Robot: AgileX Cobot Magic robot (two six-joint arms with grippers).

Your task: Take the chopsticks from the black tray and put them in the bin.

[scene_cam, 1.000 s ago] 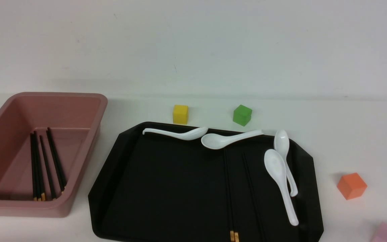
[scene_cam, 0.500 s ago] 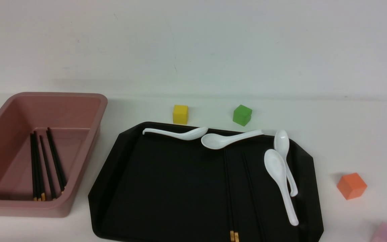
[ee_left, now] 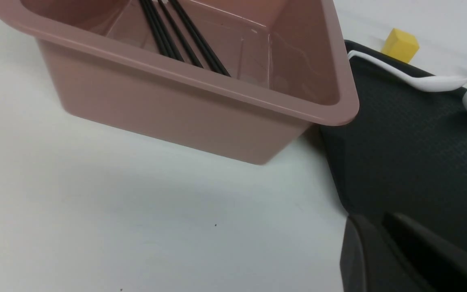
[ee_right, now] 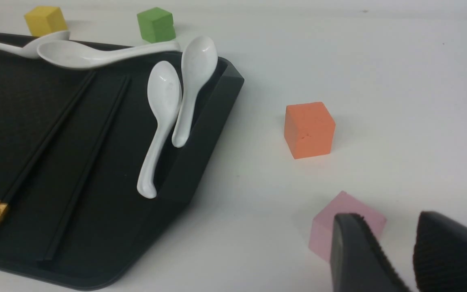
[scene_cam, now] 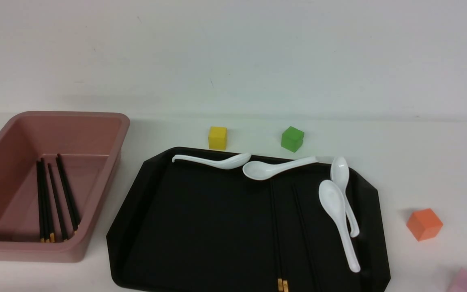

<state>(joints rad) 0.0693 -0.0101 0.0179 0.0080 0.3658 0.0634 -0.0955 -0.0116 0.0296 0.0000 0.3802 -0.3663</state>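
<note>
The black tray (scene_cam: pixel 125 209) lies in the middle of the table. A pair of black chopsticks (scene_cam: pixel 276 227) with gold ends lies on its right half, with one more (scene_cam: pixel 303 227) beside it; both show in the right wrist view (ee_right: pixel 43 142). The pink bin (scene_cam: pixel 75 134) stands at the left and holds several chopsticks (scene_cam: pixel 53 198). Neither gripper shows in the front view. My left gripper (ee_left: pixel 369 217) hovers by the tray's near left corner, next to the bin (ee_left: pixel 176 105), fingers together and empty. My right gripper (ee_right: pixel 387 219) is open and empty over the table right of the tray.
Several white spoons (scene_cam: pixel 335 211) lie along the tray's far and right sides. A yellow cube (scene_cam: pixel 217 138) and a green cube (scene_cam: pixel 292 138) sit behind the tray. An orange cube (scene_cam: pixel 424 224) and a pink cube (ee_right: pixel 347 225) sit to its right, the pink one just beyond my right fingertips.
</note>
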